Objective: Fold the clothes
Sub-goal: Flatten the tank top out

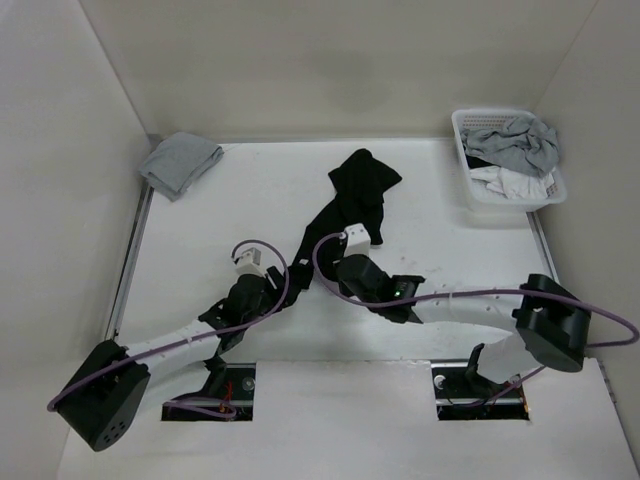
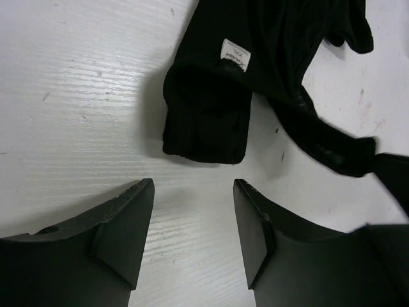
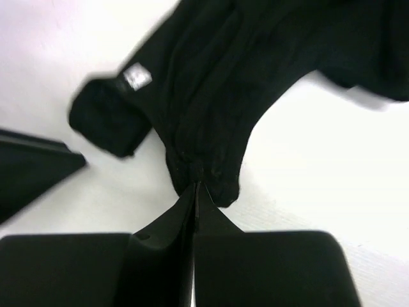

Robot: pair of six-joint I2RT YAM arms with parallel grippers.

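The black garment [image 2: 204,121] is cut off by the top edge of the left wrist view, and the print on its pale label [image 2: 234,55] is too small to read. The right wrist view is blurred in part. There the cloth's pinched edge is hidden between the closed jaws of the right gripper [image 3: 195,185]. From above, the right arm [image 1: 375,280] covers the garment's near end. In the basket [image 1: 500,201], the heaped grey and white clothes [image 1: 515,145] hide whatever lies beneath.

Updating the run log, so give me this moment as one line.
black shirt: crumpled, not yet folded | left gripper: open, empty, just short of shirt's labelled end | right gripper: shut on shirt's edge
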